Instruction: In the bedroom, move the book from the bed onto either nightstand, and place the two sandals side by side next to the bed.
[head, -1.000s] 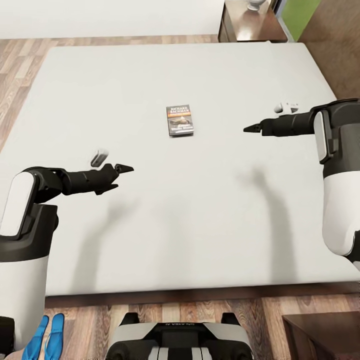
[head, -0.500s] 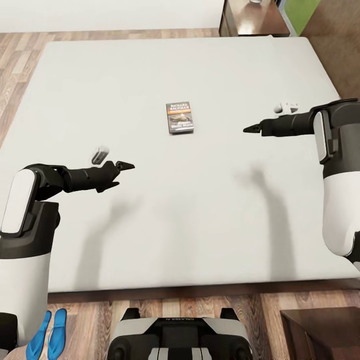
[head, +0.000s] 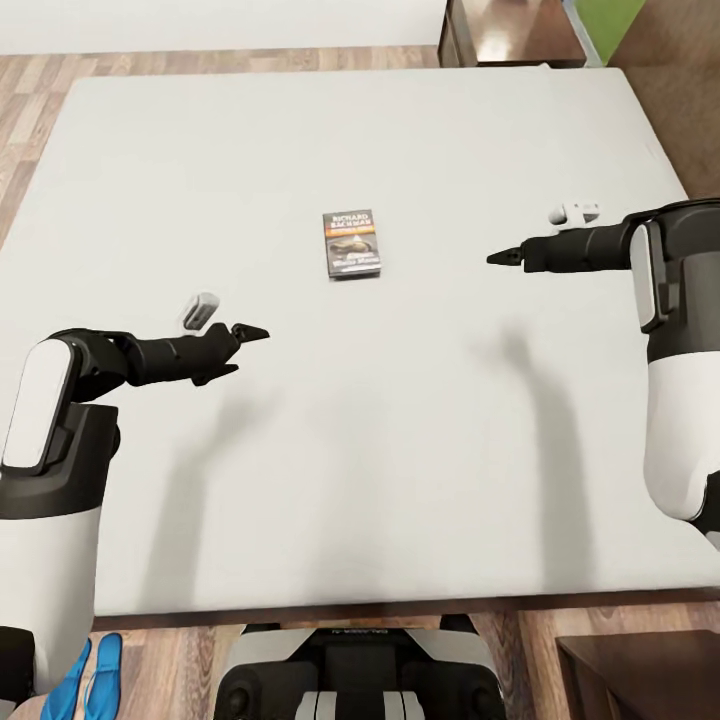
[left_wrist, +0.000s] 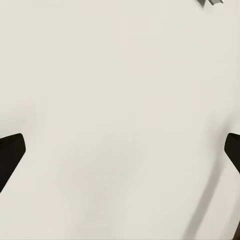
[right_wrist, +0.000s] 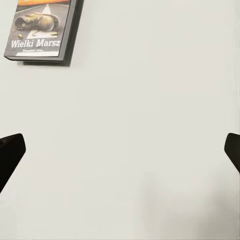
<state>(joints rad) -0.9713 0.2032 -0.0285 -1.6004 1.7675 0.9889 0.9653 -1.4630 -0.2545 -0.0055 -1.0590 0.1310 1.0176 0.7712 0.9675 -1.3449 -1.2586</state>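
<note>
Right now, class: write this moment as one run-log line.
book: flat mid-bed, untouched | left gripper: open, over mattress | right gripper: open, beside book | sandals: on floor at bed's foot

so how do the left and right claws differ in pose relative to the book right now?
The left claw hovers nearer the foot of the pale grey-white bed, well short of the small dark paperback book. The right claw sits about level with the book, so the book's edge shows in the right wrist view. Shared: both are open, empty, above the mattress, pointing inward.
</note>
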